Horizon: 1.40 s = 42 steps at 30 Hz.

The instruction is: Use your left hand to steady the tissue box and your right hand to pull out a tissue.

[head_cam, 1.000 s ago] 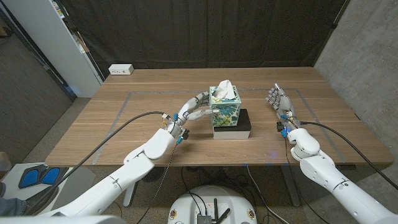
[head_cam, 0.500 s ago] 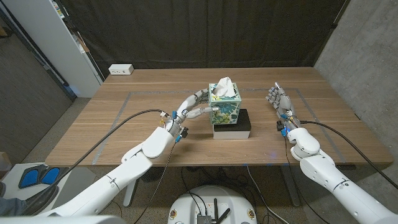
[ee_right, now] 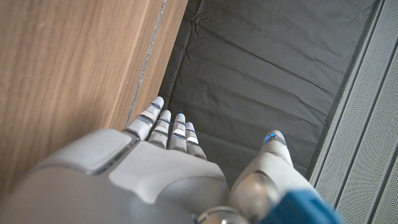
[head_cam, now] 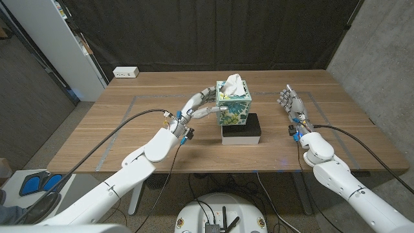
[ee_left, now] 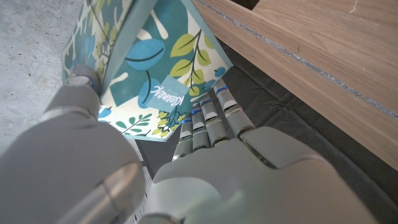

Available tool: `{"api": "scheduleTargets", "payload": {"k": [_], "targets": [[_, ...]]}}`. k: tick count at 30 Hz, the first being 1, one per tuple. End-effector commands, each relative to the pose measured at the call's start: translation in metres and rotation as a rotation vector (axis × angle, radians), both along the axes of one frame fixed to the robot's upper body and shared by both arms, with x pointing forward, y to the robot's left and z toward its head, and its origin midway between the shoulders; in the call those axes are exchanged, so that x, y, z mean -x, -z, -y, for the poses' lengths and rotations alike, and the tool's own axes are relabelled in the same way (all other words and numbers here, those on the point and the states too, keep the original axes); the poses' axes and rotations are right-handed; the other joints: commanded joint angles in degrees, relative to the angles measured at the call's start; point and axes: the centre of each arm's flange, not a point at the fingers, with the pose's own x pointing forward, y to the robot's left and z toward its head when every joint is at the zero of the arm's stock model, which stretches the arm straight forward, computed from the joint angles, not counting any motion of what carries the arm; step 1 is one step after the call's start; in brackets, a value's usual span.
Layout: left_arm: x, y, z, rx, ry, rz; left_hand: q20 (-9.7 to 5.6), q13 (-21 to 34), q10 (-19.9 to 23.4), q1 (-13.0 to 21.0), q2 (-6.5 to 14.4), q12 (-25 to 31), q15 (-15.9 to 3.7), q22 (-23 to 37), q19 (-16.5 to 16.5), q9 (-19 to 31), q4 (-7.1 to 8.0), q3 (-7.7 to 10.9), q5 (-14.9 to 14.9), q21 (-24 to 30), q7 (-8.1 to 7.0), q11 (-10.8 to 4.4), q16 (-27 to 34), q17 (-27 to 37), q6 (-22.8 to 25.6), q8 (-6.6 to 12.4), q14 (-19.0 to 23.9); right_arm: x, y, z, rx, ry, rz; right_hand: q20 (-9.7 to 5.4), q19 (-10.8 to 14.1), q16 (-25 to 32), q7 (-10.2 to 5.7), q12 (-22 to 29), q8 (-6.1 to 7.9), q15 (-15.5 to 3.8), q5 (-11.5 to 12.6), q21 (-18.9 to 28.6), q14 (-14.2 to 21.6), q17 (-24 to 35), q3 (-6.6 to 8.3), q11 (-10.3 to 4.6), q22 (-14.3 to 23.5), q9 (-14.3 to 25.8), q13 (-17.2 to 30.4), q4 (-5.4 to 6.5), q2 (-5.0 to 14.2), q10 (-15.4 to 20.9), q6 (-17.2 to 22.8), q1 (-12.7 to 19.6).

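The box (head_cam: 233,108) is gripped by the left hand (head_cam: 202,107) above a black block (head_cam: 242,129) mid-table, but its tissue (head_cam: 231,84) is not yet pulled, the right hand (head_cam: 289,101) being spread, holding nothing, well apart.

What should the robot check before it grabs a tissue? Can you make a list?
1. Left hand holds the box: ok.
2. Box sits flat on the black block: not ok, it looks lifted and tilted.
3. Tissue sticks out of the top: ok.
4. Right hand is open and holds nothing: ok.
5. Right hand is at the tissue: not ok, it is off to the side.
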Motion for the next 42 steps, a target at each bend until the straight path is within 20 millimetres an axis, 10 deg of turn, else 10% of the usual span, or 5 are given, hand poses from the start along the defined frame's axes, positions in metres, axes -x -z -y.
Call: {"api": "scheduleTargets", "payload": {"k": [1,42], "targets": [[0.009,-0.016,-0.002,0.008,0.018,0.0,-0.07,0.2,0.2,6.6,5.9,0.5,-0.23,0.2,0.4,0.3,-0.01,-0.07,0.2,0.5,2.22,0.17,0.1,0.3,0.2,0.32,0.6,0.002,-0.008,-0.003,0.009,-0.007,0.003,0.35,0.3,-0.1,0.18,0.0,0.11,0.29,0.1,0.1,0.0,-0.1,-0.11,-0.13,0.2,0.2,0.0,-0.06,0.04,0.2,0.2,0.5],[0.003,-0.016,-0.003,0.005,0.017,-0.02,-0.47,0.8,-0.1,7.2,6.2,0.2,0.08,0.0,-0.1,0.6,0.28,-0.86,0.4,0.2,2.22,0.05,-0.6,0.2,0.4,0.01,0.1,0.042,0.033,0.002,-0.029,-0.006,0.0,-0.61,1.7,0.3,0.89,0.1,0.22,-0.02,0.1,0.5,1.1,-0.1,-0.07,0.06,0.2,0.2,0.0,-0.13,0.14,0.6,0.7,0.6]]}}
